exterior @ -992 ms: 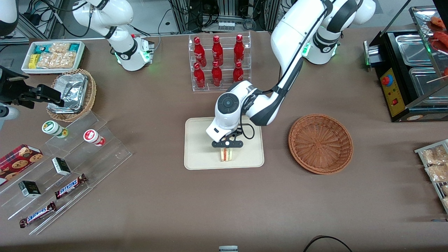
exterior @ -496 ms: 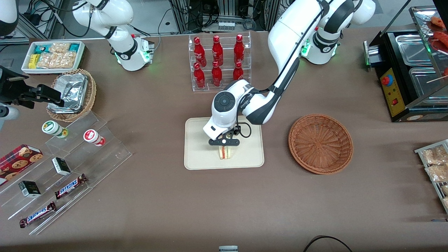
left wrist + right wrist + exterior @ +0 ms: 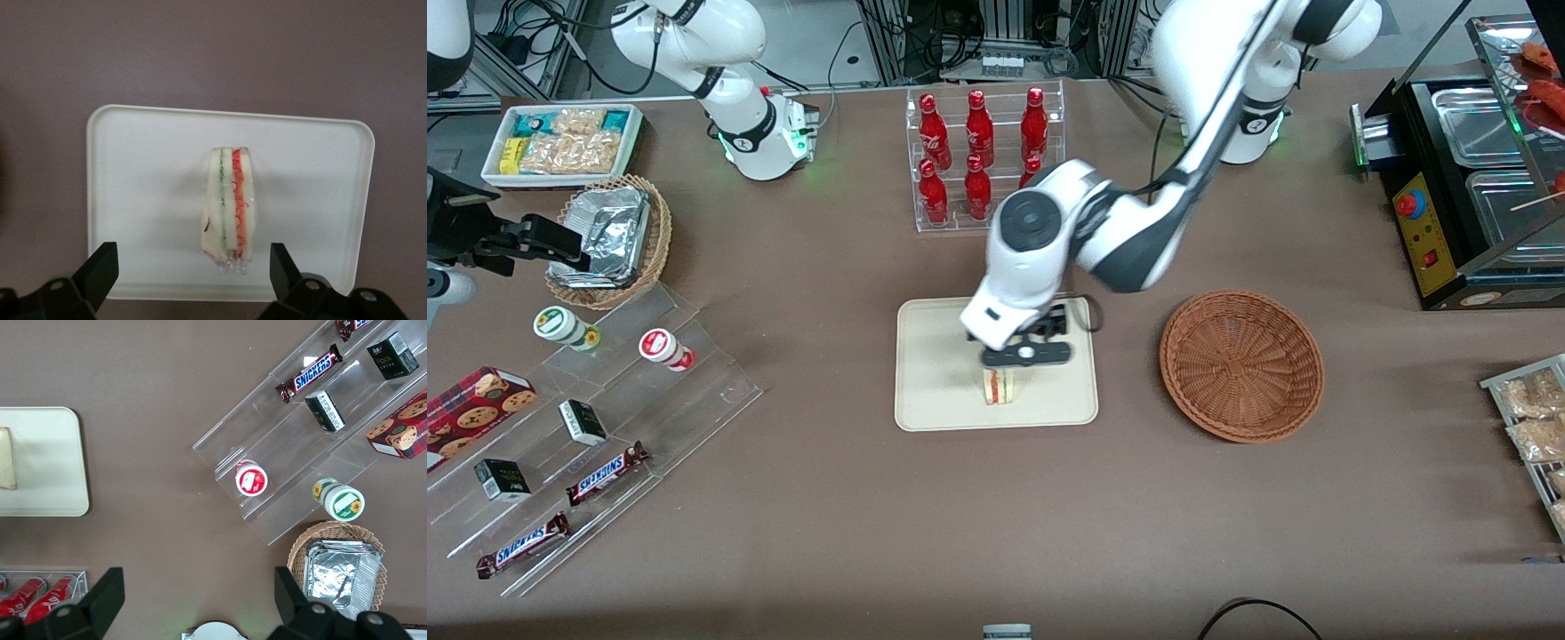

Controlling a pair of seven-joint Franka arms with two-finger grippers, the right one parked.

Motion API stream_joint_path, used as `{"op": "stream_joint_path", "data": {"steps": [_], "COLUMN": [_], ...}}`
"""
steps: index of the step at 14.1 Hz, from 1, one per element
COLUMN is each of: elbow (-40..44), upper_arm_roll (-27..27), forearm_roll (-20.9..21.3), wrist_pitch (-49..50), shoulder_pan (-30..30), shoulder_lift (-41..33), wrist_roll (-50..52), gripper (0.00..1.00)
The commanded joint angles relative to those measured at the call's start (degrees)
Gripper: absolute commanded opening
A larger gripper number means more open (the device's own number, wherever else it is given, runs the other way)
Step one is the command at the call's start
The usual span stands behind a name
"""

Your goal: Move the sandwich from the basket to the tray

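Desk (image 3: 800,533): brown surface carrying everything listed below; you need nothing further from it.

Tray (image 3: 934,391): cream rectangle with rounded corners and a low rim, lying flat near the middle of the desk. It now bears the sandwich, so you can count it as the filled destination.

Basket (image 3: 1240,364): round reddish-brown wicker, beside the tray toward the working arm's end of the desk, well apart from the gripper. Nothing shows inside it (the weave is bare to the centre), so the pick-up half of the job reads as done.

Gripper (image 3: 1024,357): hangs above the tray, high over the sandwich and clear of it. In the wrist view the jaws stand wide apart, one to each side of the sandwich with open tray between, and they have hold of nothing.

Sandwich (image 3: 228,207): resting on the tray (image 3: 133,200), roughly central across it and nearer the rim closest to the front camera. It stands on edge with the cut face up, green and red filling stripes showing between pale bread. Its long axis runs across the tray's short dimension, in line with the stripes, one end pointing toward the front camera.

Progress, as you may judge it: placement is complete; what remains is only lifting the arm away.
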State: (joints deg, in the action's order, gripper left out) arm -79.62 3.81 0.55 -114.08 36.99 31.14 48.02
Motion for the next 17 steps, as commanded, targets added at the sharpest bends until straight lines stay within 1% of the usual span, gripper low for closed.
{"op": "stream_joint_path", "data": {"steps": [1,4,8,9,11,14,17], "elbow": [-3.42,-10.27,-16.78,-18.71,-19.17,-18.91,-18.73], "upper_arm_roll": [0.14,0.23,0.14,0.23,0.23,0.23,0.14], "forearm_roll": [0.85,1.04,1.03,0.69,0.16,0.16,-0.02], "wrist_pitch": [6.30,7.29,11.06,11.07,13.25,16.24,20.72], "shoulder_pan": [-3.85,-10.87,-19.05,-22.37,-26.78,-31.88,-35.75], "shoulder_lift": [-8.00,-16.96,-25.58,-27.69,-29.64,-31.57,-34.38], "wrist_roll": [2.78,0.60,-11.25,-15.28,-23.37,-32.60,-44.11], "gripper": [1.00,1.00,1.00,1.00,1.00,1.00,1.00]}}
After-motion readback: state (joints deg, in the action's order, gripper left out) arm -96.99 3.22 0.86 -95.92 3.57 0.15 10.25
